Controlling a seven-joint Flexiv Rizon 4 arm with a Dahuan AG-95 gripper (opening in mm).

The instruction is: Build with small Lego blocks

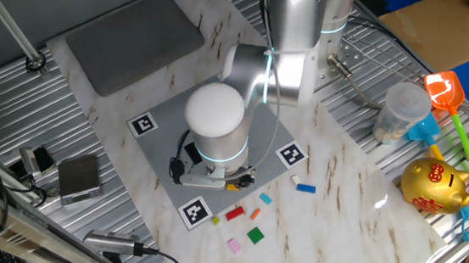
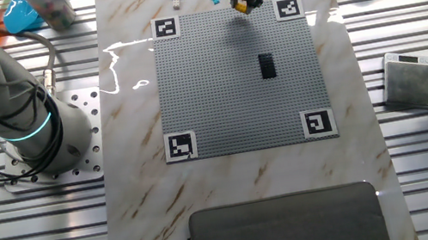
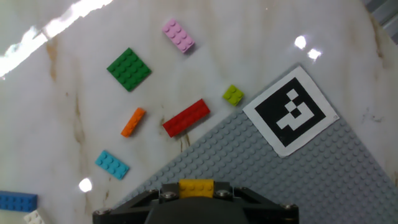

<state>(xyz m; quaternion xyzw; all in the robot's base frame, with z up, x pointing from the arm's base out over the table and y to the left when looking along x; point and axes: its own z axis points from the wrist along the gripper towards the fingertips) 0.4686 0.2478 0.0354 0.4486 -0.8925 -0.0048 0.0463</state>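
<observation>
My gripper point(image 3: 196, 188) is shut on a yellow Lego block point(image 3: 196, 186), held just above the edge of the grey studded plate point(image 3: 298, 180). The same yellow block point(image 2: 241, 7) shows under the hand at the plate's far edge. Loose small Lego blocks lie on the marble beside the plate: red point(image 3: 186, 117), green point(image 3: 129, 69), pink point(image 3: 178, 35), orange point(image 3: 133, 122), light blue point(image 3: 112, 165), lime point(image 3: 233, 94), blue point(image 3: 17, 201) and white point(image 3: 34, 218). A black block point(image 2: 267, 64) sits pressed on the plate.
Black-and-white markers point(image 3: 291, 111) mark the plate's corners. A grey pad point(image 2: 289, 228) lies at one table end. A gold piggy bank point(image 1: 433, 186), plastic beach toys point(image 1: 455, 121) and a jar point(image 1: 401, 110) stand off the marble. Small devices point(image 2: 409, 78) rest on the slatted side.
</observation>
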